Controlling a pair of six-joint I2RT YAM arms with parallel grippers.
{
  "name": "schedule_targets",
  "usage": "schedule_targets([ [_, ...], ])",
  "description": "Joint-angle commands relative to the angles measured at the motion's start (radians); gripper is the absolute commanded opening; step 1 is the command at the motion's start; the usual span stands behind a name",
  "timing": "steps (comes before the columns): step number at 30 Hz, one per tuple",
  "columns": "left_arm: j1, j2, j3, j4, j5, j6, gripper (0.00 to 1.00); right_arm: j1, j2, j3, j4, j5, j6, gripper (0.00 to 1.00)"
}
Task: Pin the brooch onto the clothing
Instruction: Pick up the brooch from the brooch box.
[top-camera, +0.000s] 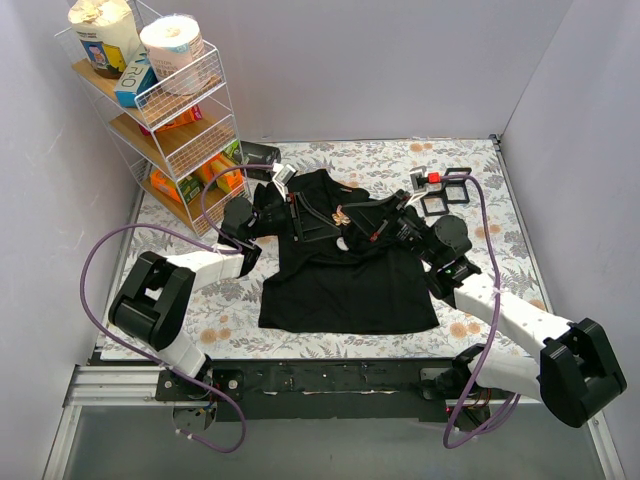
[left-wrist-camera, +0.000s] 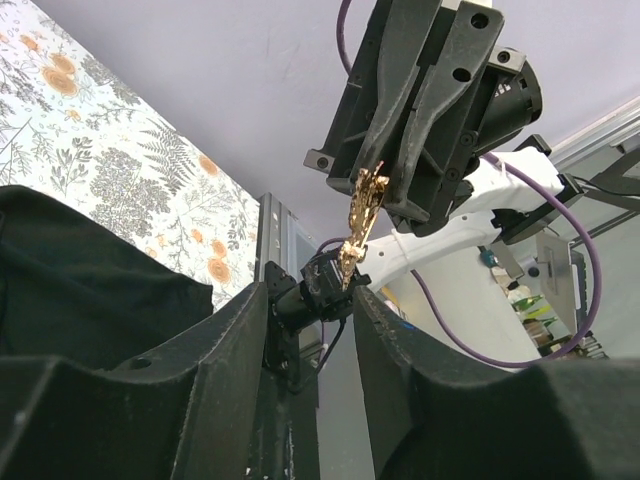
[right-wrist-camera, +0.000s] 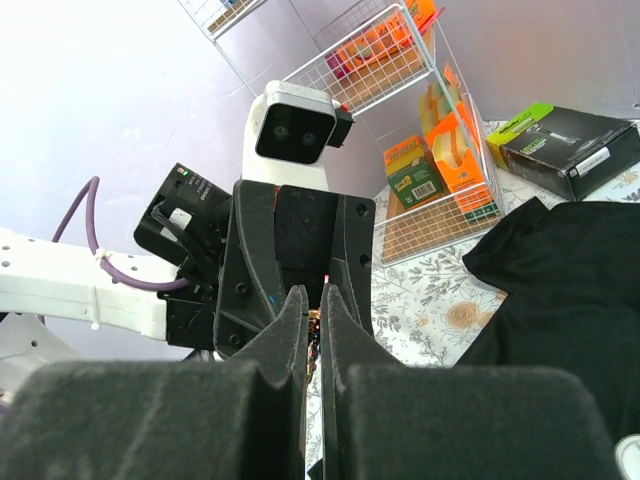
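Note:
The black T-shirt (top-camera: 340, 290) lies flat mid-table; it also shows in the left wrist view (left-wrist-camera: 80, 280) and the right wrist view (right-wrist-camera: 570, 290). The brooch (top-camera: 341, 214) looks golden and ornate here and hangs above the shirt's chest. My right gripper (top-camera: 365, 222) is shut on it: it pokes out of those fingers in the left wrist view (left-wrist-camera: 362, 215) and shows as a sliver in the right wrist view (right-wrist-camera: 314, 322). My left gripper (top-camera: 305, 215) faces it, open and empty (left-wrist-camera: 310, 300). A small pale round piece (top-camera: 343, 243) lies on the shirt.
A wire shelf rack (top-camera: 170, 110) with boxes and a paper roll stands at the back left. A black box (top-camera: 260, 153) lies beside it. Black square frames (top-camera: 445, 195) sit at the back right. Walls close three sides.

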Motion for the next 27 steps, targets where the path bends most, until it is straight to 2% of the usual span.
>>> schedule_targets([
  [1,-0.003,-0.008,-0.009,0.075,-0.009,-0.043,0.38,0.016,0.009,-0.008,0.083,0.02,-0.002,0.01],
  [7,-0.002,-0.019,-0.015,0.088,-0.017,-0.04,0.38,0.023,0.013,-0.013,0.089,0.02,-0.002,0.01],
  [10,-0.002,-0.019,-0.017,0.086,-0.017,-0.035,0.33,0.025,0.012,-0.016,0.089,0.023,0.0,0.01],
  [12,-0.002,-0.021,-0.017,0.092,-0.018,-0.035,0.26,0.023,0.012,-0.017,0.088,0.023,0.0,0.01],
  [15,-0.002,-0.025,-0.018,0.086,-0.02,-0.031,0.08,0.025,0.012,-0.02,0.085,0.024,-0.002,0.01],
  [17,-0.002,-0.031,-0.017,0.076,-0.023,-0.022,0.0,0.025,0.009,-0.026,0.077,0.026,0.0,0.01],
  [20,-0.002,-0.04,-0.018,0.042,-0.029,0.008,0.0,0.025,0.0,-0.025,0.045,0.035,0.0,0.01],
  [25,-0.003,-0.04,-0.006,-0.001,-0.023,0.043,0.0,0.019,-0.032,0.012,-0.113,0.041,-0.041,0.01],
  [26,-0.003,-0.042,-0.001,-0.015,-0.018,0.052,0.0,0.014,-0.039,0.023,-0.15,0.038,-0.051,0.03],
  [27,-0.002,-0.042,0.003,-0.041,-0.015,0.064,0.0,0.006,-0.046,0.033,-0.182,0.037,-0.06,0.11],
])
